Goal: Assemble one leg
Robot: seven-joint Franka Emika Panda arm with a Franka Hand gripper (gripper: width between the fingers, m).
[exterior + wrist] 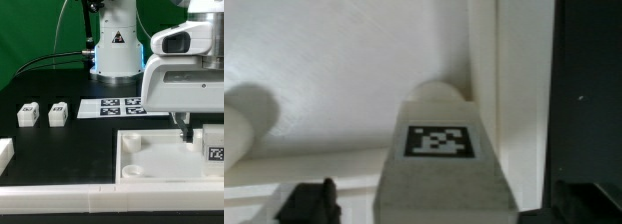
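The arm (185,75) is glossy white with rounded casings and a dark oval inset near its top. Its base (113,45) is a white column bearing a black triangle label, black cables trailing behind.

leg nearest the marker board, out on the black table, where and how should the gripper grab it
Grip that leg across its two plain side faces, coming straight down from above. It is a small block with its marker tag facing up, and it stands apart from its twin, so both sides look open to the fingers. Judged from the exterior view.
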